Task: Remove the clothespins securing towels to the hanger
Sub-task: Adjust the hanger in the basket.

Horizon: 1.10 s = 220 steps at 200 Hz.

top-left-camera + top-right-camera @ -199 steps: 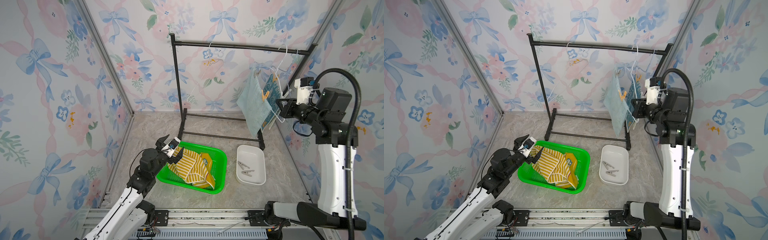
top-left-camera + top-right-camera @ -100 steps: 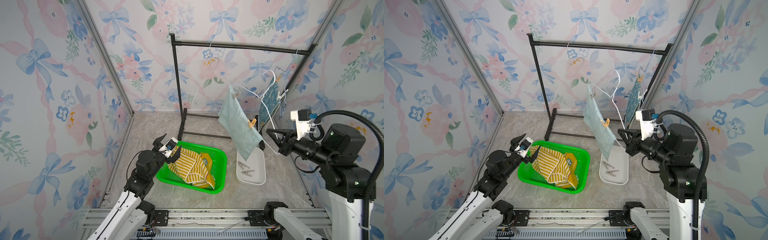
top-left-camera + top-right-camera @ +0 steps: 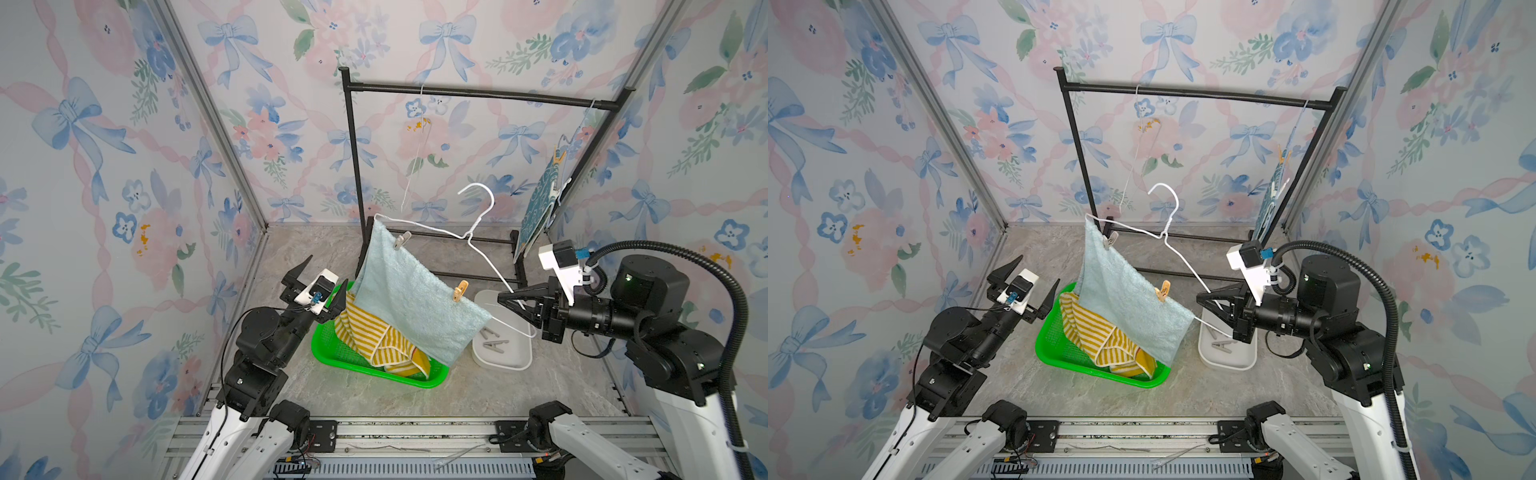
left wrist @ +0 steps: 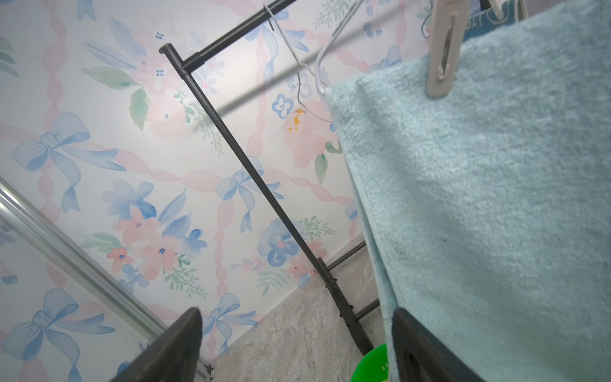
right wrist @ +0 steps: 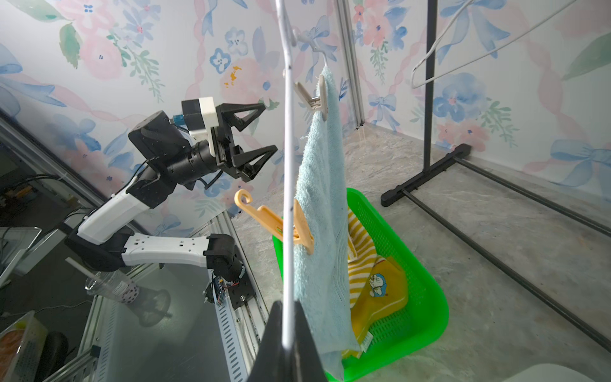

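- Our right hand [image 3: 509, 297] is clamped shut on the low corner of the white wire hanger [image 5: 288, 148]. It's holding it off the rack [image 3: 478, 92] and over the green basket [image 3: 332, 357].
- The teal towel [image 3: 411, 307] hangs from that hanger. A grey clothespin [image 3: 401, 240] pins it near the high end and a tan clothespin [image 3: 459, 289] near the low end, close to the right hand.
- Our left hand [image 5: 269, 127] has its fingers spread wide with nothing in it, just beside the towel's high edge.
- We reckon the grey pin is next, since the left wrist view has it right up ahead.
- To do it well, we come at the tail end, squeeze the tails so the jaws let go, then pull off along the pin's length. The right hand should hold steady, since thin wire will probably swing.
- The pinned bar slants down from the rack side toward the right hand.
- Both pins sit across that bar, jaws down on the towel and tails up. In the right wrist view the tan one's tail leans toward the left arm.
- Two loose pins [image 3: 494, 343] lie in the white tray [image 3: 503, 366]. The yellow striped towel [image 3: 374, 332] is in the basket, and the blue towel [image 3: 536, 208] is pinned up on the rack.
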Available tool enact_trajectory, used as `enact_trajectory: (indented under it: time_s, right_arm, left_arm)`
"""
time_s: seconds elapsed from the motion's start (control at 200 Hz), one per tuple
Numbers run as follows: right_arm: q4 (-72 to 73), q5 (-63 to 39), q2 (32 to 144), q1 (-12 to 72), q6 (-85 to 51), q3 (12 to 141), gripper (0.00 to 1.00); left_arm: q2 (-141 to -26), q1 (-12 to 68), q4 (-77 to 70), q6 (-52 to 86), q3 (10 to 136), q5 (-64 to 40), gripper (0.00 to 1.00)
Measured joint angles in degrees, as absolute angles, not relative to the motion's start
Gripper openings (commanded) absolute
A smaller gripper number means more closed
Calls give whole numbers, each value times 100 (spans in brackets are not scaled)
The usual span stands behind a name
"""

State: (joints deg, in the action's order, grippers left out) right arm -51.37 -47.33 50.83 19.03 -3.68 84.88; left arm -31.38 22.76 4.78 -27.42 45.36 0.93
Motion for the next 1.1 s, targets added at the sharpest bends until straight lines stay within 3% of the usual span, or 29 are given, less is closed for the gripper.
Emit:
enact_trajectory:
  time_s: [0.49, 0.765, 1.1]
  right_arm:
    - [-3909, -4591, 5660, 2563, 222, 7113, 0]
    - [-3356, -4611, 5940, 2567, 821, 6521, 0]
    - [-3186, -4613, 5953, 2635, 1463, 6123, 0]
  left_arm:
    - [-3481, 2276, 1166, -3391, 5269, -346, 82]
    - [-4254, 2276, 1444, -4154, 5708, -1330, 78]
    - [-5500, 2276, 2014, -5356, 6488, -2556, 66]
